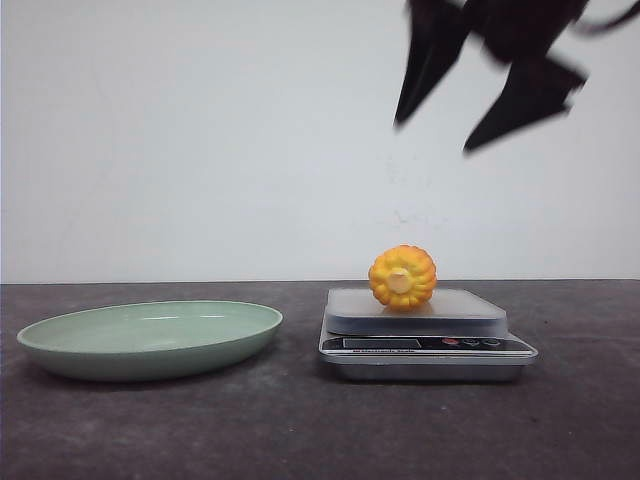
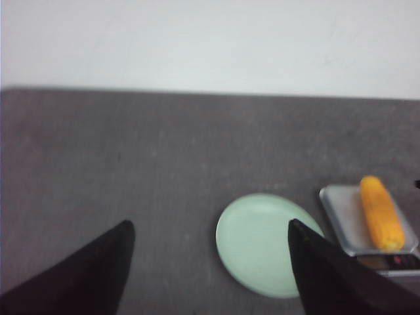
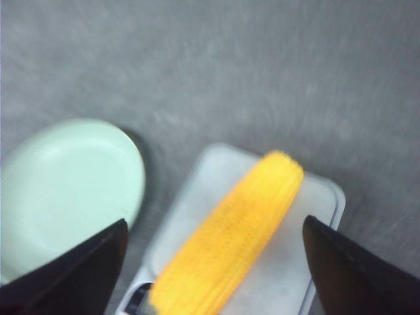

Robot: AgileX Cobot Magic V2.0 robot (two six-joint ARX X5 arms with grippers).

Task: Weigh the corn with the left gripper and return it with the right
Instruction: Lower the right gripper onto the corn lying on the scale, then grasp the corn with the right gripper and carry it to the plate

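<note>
Nearest the front camera, a flat silver digital kitchen scale (image 1: 427,340) with a pale smooth weighing platform and a dark display strip stands on the dark grey, finely textured tabletop (image 1: 300,430). The corn (image 1: 402,277), a yellow-orange cob with ridged kernel rows and a pale round cut end turned toward the camera, lies on its side on the scale's platform, touching nothing else. To the left of the scale, just beside it but apart, rests a shallow pale-green round plate (image 1: 150,340) of smooth, slightly glossy material; nothing lies in it. The weighing half of the task appears done, since the cob already sits on the scale and neither arm grasps it; the return by the right arm is judged still to come, most likely to the plate. The black right gripper (image 1: 440,140) hangs high above the scale, its two tapered fingers spread wide and empty; in its wrist view the cob lies between and below the fingertips (image 3: 315,230), so it seems placed for a descent. The black left gripper (image 2: 210,226), seen only in its own wrist view, is likewise spread apart and empty, with the plate in view between its fingers and the scale off to the side.
</note>
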